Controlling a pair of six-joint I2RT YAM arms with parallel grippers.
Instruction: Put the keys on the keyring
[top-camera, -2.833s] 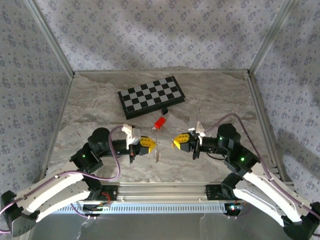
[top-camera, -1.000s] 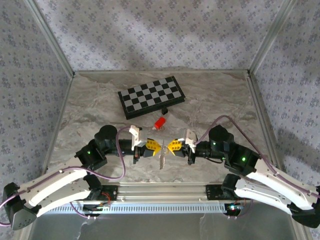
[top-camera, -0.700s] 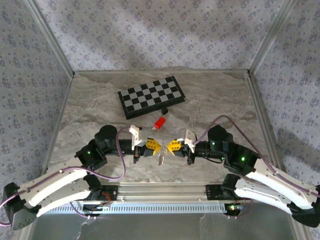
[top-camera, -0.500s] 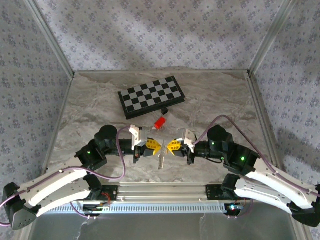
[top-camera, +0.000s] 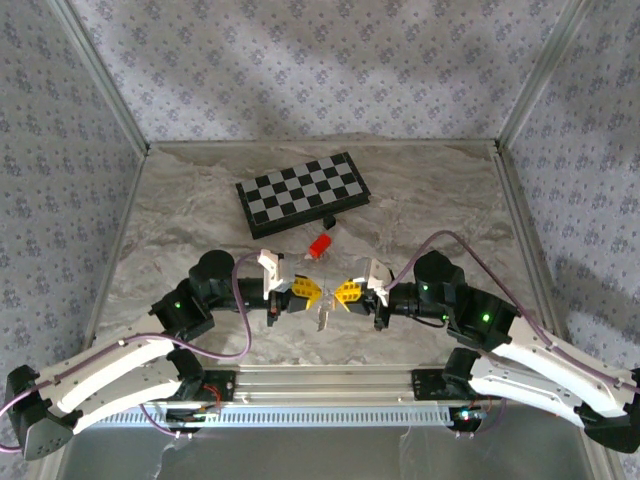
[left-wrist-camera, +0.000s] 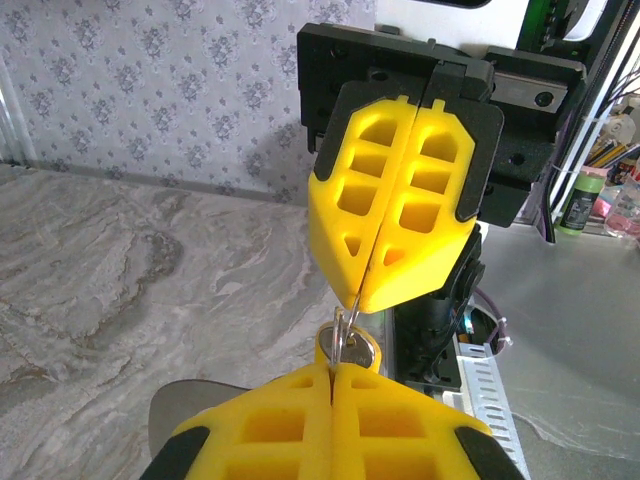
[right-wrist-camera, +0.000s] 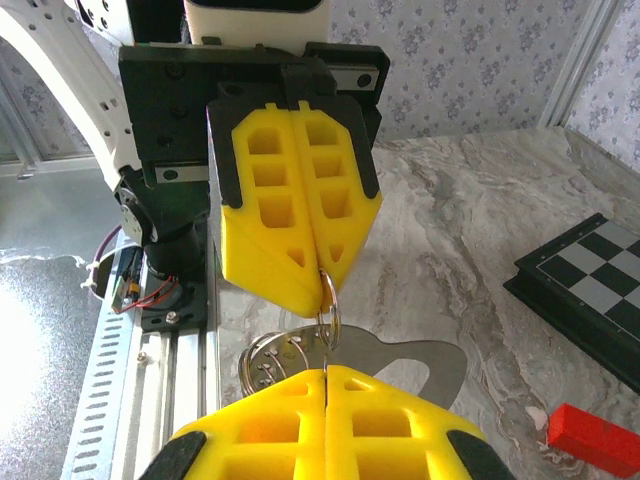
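Pinching the keyring (right-wrist-camera: 328, 305) together, the left end effector (right-wrist-camera: 322, 278) and right end effector (left-wrist-camera: 362, 300) (both clenched, keys (right-wrist-camera: 415, 362) dangling) are risking an uneven tug slipping it free

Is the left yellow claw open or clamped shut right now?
Shut. The left claw has its two yellow fingers pressed together with no gap, pinching a thin metal ring at their tips.

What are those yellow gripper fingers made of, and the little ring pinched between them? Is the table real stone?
The gripper fingers look like matte yellow plastic, moulded or printed with hollow pockets. The ring looks like thin silvery metal wire; it glints. The table shows grey marble-like veining, but whether it is stone or a printed surface, I cannot tell.
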